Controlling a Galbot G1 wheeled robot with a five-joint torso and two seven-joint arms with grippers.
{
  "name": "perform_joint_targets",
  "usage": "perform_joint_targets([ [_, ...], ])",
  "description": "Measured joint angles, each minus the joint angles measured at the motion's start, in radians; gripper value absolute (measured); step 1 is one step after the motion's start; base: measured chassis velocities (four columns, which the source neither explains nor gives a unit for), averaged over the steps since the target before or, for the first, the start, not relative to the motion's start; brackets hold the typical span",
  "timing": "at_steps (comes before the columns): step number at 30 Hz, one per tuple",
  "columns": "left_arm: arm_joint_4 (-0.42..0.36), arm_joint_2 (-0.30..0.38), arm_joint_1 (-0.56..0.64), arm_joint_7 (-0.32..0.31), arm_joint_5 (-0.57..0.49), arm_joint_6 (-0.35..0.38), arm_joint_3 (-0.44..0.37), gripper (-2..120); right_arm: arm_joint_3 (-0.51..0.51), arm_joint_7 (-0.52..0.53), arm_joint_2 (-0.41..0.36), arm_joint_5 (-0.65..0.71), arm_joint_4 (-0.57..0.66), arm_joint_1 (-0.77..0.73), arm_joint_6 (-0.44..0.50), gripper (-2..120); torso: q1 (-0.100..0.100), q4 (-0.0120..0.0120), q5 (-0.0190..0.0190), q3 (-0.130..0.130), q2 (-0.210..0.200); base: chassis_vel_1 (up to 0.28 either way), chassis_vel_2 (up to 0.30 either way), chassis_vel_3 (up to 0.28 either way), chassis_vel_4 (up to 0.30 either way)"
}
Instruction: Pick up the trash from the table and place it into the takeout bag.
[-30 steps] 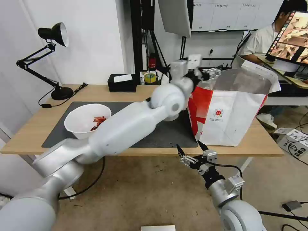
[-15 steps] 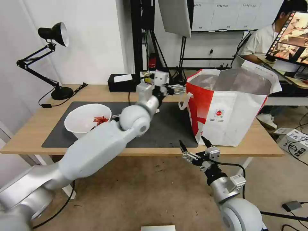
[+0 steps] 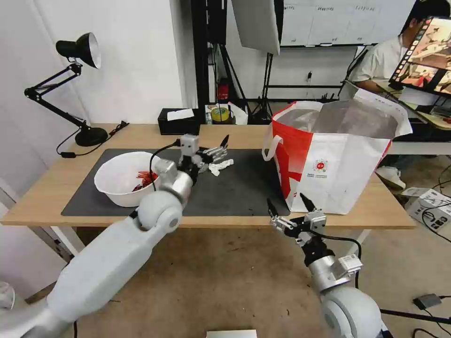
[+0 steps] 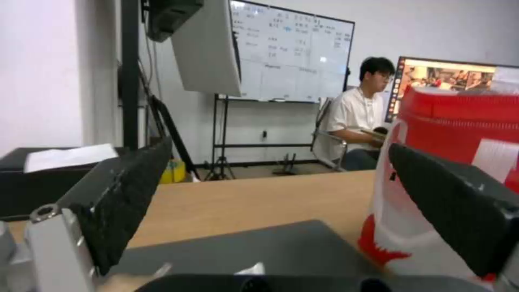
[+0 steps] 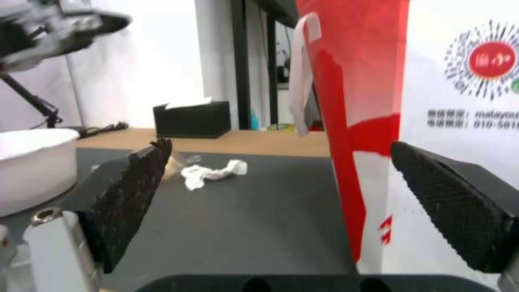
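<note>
Left gripper (image 3: 221, 146) partly hides clear-wrapped bun (image 3: 221, 166) beside bowl (image 3: 123, 177).

A black desk lamp (image 3: 77, 49) with a jointed arm stands at the table's far left corner, a black tissue box (image 3: 178, 121) sits along the back edge, and a yellow tape roll (image 3: 219, 114) lies just beside it.

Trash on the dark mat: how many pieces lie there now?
3. The white bowl with red shells at the mat's left end; the crumpled tissue near its middle; a clear-wrapped tan bun beside the tissue, partly behind the left gripper. More may be hidden.
</note>
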Motion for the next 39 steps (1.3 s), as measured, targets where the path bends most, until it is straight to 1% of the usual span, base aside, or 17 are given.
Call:
perform_joint_targets([
  [1, -0.017, 0.017, 0.043, 0.020, 0.025, -0.009, -0.035, 100, 0.000, 0.004, -0.006, -0.004, -0.001, 0.008, 0.003, 100, 0.000, 0.0001, 0.0000, 0.000, 0.000, 0.000, 0.000, 0.000, 0.000],
  [2, -0.017, 0.017, 0.043, 0.020, 0.025, -0.009, -0.035, 100, 0.000, 0.004, -0.006, -0.004, -0.001, 0.008, 0.003, 100, 0.000, 0.0001, 0.0000, 0.000, 0.000, 0.000, 0.000, 0.000, 0.000],
  [4, -0.041, 0.038, 0.111, 0.037, 0.058, -0.016, -0.092, 100, -0.002, 0.007, -0.014, -0.005, -0.004, 0.017, 0.005, 100, 0.000, 0.0002, 0.0000, 0.000, 0.000, 0.000, 0.000, 0.000, 0.000],
  [5, -0.041, 0.038, 0.111, 0.037, 0.058, -0.016, -0.092, 100, -0.002, 0.007, -0.014, -0.005, -0.004, 0.017, 0.005, 100, 0.000, 0.0002, 0.0000, 0.000, 0.000, 0.000, 0.000, 0.000, 0.000],
  [8, -0.067, 0.055, 0.193, 0.052, 0.073, -0.025, -0.155, 100, -0.002, 0.010, -0.018, -0.005, -0.011, 0.025, 0.007, 100, 0.000, 0.0002, 0.0001, 0.000, 0.000, 0.000, 0.000, 0.000, 0.000],
  [9, -0.067, 0.055, 0.193, 0.052, 0.073, -0.025, -0.155, 100, -0.002, 0.010, -0.018, -0.005, -0.011, 0.025, 0.007, 100, 0.000, 0.0002, 0.0001, 0.000, 0.000, 0.000, 0.000, 0.000, 0.000],
  [12, -0.091, 0.064, 0.295, 0.063, 0.093, -0.045, -0.218, 100, -0.001, 0.012, -0.019, -0.005, -0.018, 0.030, 0.008, 100, 0.000, 0.0002, 0.0000, 0.000, 0.000, 0.000, 0.000, 0.000, 0.000],
  [13, -0.091, 0.064, 0.295, 0.063, 0.093, -0.045, -0.218, 100, -0.001, 0.012, -0.019, -0.005, -0.018, 0.030, 0.008, 100, 0.000, 0.0002, 0.0000, 0.000, 0.000, 0.000, 0.000, 0.000, 0.000],
  [16, -0.123, 0.071, 0.392, 0.071, 0.112, -0.058, -0.279, 100, 0.001, 0.014, -0.016, -0.005, -0.021, 0.031, 0.010, 100, 0.000, 0.0001, 0.0001, 0.000, 0.000, 0.000, 0.000, 0.000, 0.000],
  [20, -0.142, 0.072, 0.450, 0.075, 0.131, -0.066, -0.319, 100, 0.001, 0.014, -0.014, -0.005, -0.023, 0.034, 0.011, 100, 0.000, 0.0001, 0.0000, 0.000, 0.000, 0.000, 0.000, 0.000, 0.000],
  [23, -0.173, 0.051, 0.542, 0.079, 0.173, -0.080, -0.371, 100, 0.000, 0.014, -0.019, -0.004, -0.030, 0.040, 0.013, 100, 0.000, 0.0000, 0.0001, 0.000, 0.000, 0.000, 0.000, 0.000, 0.000],
  [25, -0.180, 0.042, 0.574, 0.080, 0.186, -0.085, -0.391, 100, 0.000, 0.014, -0.022, -0.003, -0.031, 0.042, 0.013, 100, 0.000, 0.0000, 0.0002, 0.000, 0.000, 0.000, 0.000, 0.000, 0.000],
  [27, -0.190, 0.012, 0.655, 0.084, 0.209, -0.097, -0.445, 100, 0.002, 0.014, -0.030, 0.001, -0.032, 0.045, 0.013, 100, 0.000, 0.0001, 0.0001, 0.000, 0.000, 0.000, 0.000, 0.000, 0.000],
  [28, -0.190, 0.012, 0.655, 0.084, 0.209, -0.097, -0.445, 100, 0.002, 0.014, -0.030, 0.001, -0.032, 0.045, 0.013, 100, 0.000, 0.0001, 0.0001, 0.000, 0.000, 0.000, 0.000, 0.000, 0.000],
  [31, -0.198, -0.032, 0.747, 0.095, 0.217, -0.125, -0.514, 100, 0.011, 0.013, -0.036, 0.007, -0.032, 0.041, 0.013, 100, 0.000, 0.0003, 0.0001, 0.000, 0.000, 0.000, 0.000, 0.000, 0.000],
  [36, -0.199, -0.061, 0.818, 0.102, 0.263, -0.167, -0.567, 100, 0.017, 0.010, -0.037, 0.013, -0.032, 0.024, 0.013, 100, 0.000, 0.0000, 0.0002, 0.000, 0.000, 0.000, 0.000, 0.000, 0.000],
  [39, -0.202, -0.083, 0.850, 0.104, 0.272, -0.176, -0.582, 100, 0.018, 0.009, -0.036, 0.014, -0.033, 0.009, 0.013, 100, 0.000, 0.0001, 0.0002, 0.000, 0.000, 0.000, 0.000, 0.000, 0.000],
])
